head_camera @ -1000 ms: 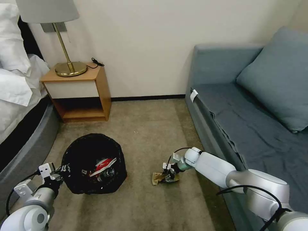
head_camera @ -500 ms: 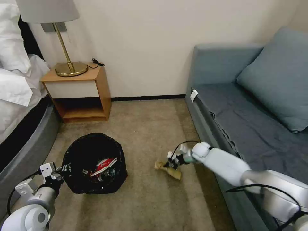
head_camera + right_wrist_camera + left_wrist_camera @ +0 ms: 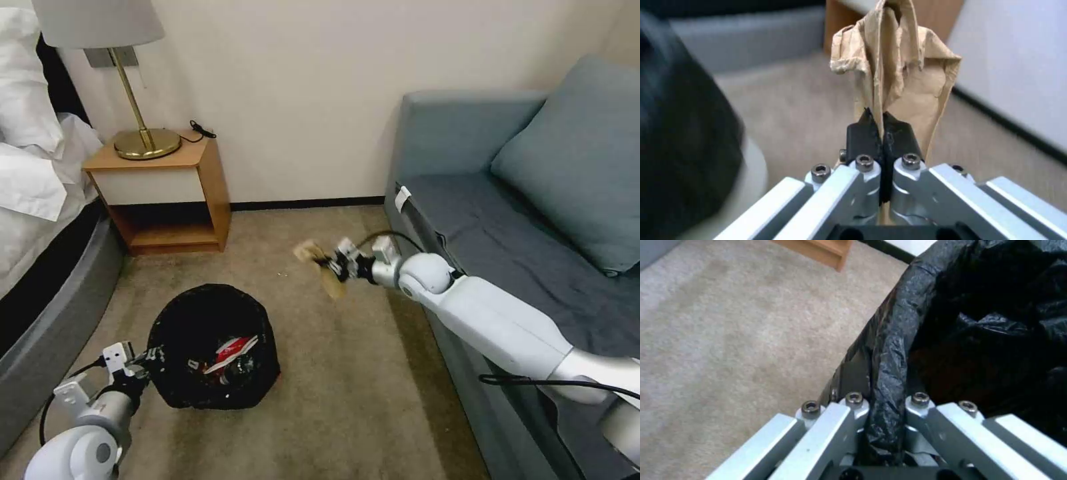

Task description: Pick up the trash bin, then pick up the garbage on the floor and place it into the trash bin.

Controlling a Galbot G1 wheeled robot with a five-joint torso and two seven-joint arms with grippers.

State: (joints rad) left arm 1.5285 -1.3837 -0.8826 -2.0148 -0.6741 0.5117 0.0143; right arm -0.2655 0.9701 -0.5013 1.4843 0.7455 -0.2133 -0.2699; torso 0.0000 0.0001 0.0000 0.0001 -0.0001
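The trash bin (image 3: 212, 347), lined with a glossy black bag, is held up off the carpet at lower left; a red-and-white wrapper (image 3: 230, 351) and a bottle lie inside. My left gripper (image 3: 143, 361) is shut on the bin's near-left rim, and the left wrist view shows the bag rim (image 3: 889, 373) pinched between the fingers (image 3: 853, 406). My right gripper (image 3: 339, 265) hovers above the carpet, up and right of the bin, shut on a crumpled tan paper scrap (image 3: 320, 267). In the right wrist view the paper scrap (image 3: 898, 70) hangs from the closed black pads (image 3: 867, 133).
A wooden nightstand (image 3: 167, 193) with a brass lamp (image 3: 143, 140) stands against the back wall. A bed (image 3: 40, 220) borders the left. A blue-grey sofa (image 3: 520, 247) with a cushion runs along the right. Open carpet (image 3: 347, 387) lies between bin and sofa.
My right gripper lifted the tan paper off the carpet and carried it up and toward the back. The bin and left gripper shifted slightly right and lower in view.
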